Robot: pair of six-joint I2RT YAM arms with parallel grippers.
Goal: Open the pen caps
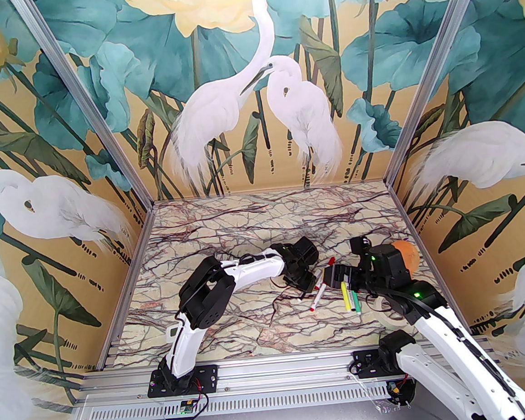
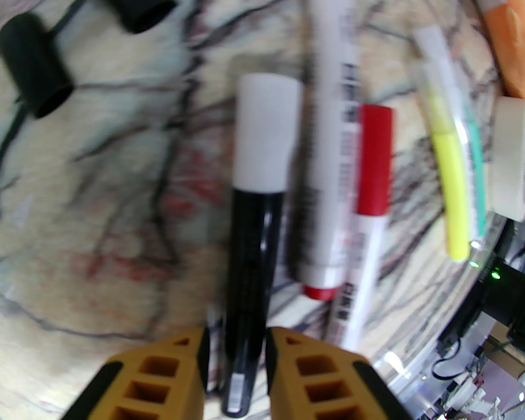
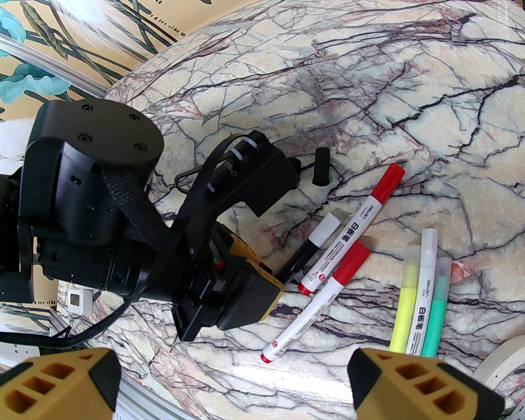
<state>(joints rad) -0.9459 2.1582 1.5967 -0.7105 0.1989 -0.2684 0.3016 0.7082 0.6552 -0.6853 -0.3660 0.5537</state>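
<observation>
Gripping the black pen [image 2: 250, 246] by its tail, left gripper [image 2: 238, 340] pinched narrow on the barrel; white cap [image 2: 266, 135] in place on its far end; red caps [image 2: 375, 160] also on, on two pens [image 3: 348, 240] just beside; two black caps [image 2: 37, 69] lie loose, already off; right gripper [image 3: 233, 381] gapes wide, empty, above the pens; step in hand, likely: uncapping the black pen; next, right must drop, straddle the white cap, close, pull along the axis.
</observation>
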